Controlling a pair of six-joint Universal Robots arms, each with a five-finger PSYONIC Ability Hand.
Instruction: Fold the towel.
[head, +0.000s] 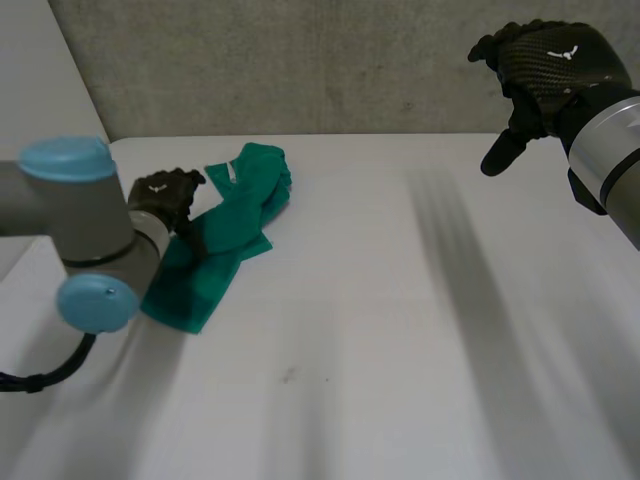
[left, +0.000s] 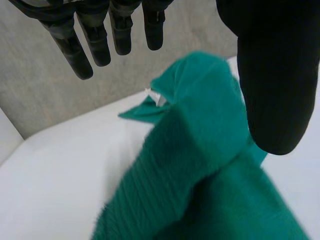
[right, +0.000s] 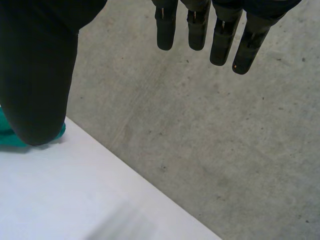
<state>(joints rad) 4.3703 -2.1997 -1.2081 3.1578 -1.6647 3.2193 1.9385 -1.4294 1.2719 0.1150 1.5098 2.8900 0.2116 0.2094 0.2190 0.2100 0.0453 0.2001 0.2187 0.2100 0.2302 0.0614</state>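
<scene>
A green towel (head: 228, 230) lies crumpled in a long bunch at the table's far left. My left hand (head: 165, 196) hovers over the bunch's left side, and its fingers (left: 95, 40) are straight and apart from the thumb (left: 272, 75), with the towel (left: 200, 165) below the palm and nothing held. My right hand (head: 545, 65) hangs high at the far right, well away from the towel. Its fingers (right: 200, 27) and thumb (right: 40, 80) are spread and empty. A sliver of the towel (right: 10, 136) peeks from behind that thumb.
The white table (head: 400, 330) stretches bare from the towel to the right and front. A grey concrete wall (head: 330, 60) runs along the back edge. My left arm (head: 85, 230) stands at the near left, beside the towel.
</scene>
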